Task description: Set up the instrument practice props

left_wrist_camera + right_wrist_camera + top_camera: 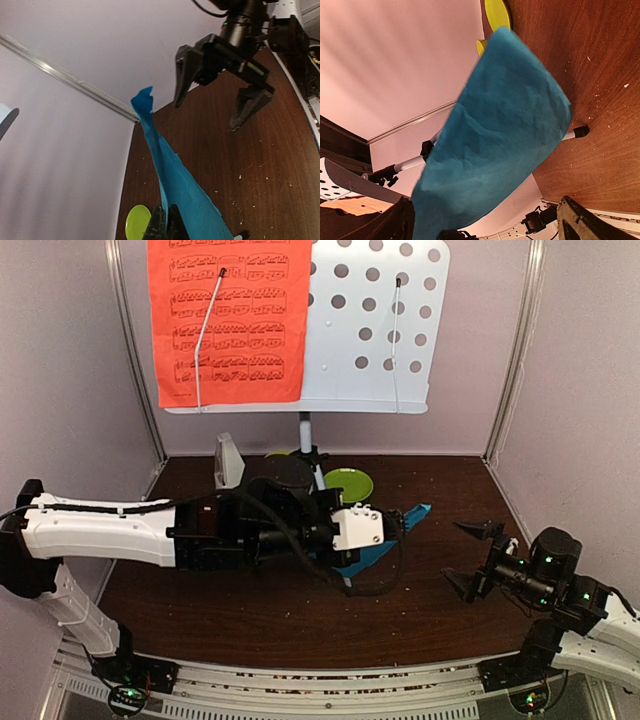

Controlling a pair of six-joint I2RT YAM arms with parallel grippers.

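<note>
The pale grey perforated music-stand desk (375,330) stands at the back on its tripod pole (305,435). A red music sheet (230,320) rests on its left half. My left gripper (392,538) is shut on a blue music sheet (415,515) and holds it above the table's middle; in the left wrist view the fingers (168,222) pinch its edge (175,180). My right gripper (455,552) is open and empty, just right of the sheet. In the right wrist view the blue sheet (495,145) hangs in front of the open gripper (485,205). A whitish metronome (228,462) stands at back left.
A lime-green plate (348,483) lies behind the left gripper, near the stand's foot, and shows in the left wrist view (137,222). A grey tripod leg (405,162) with black joints runs behind the sheet. Pale walls close in on three sides.
</note>
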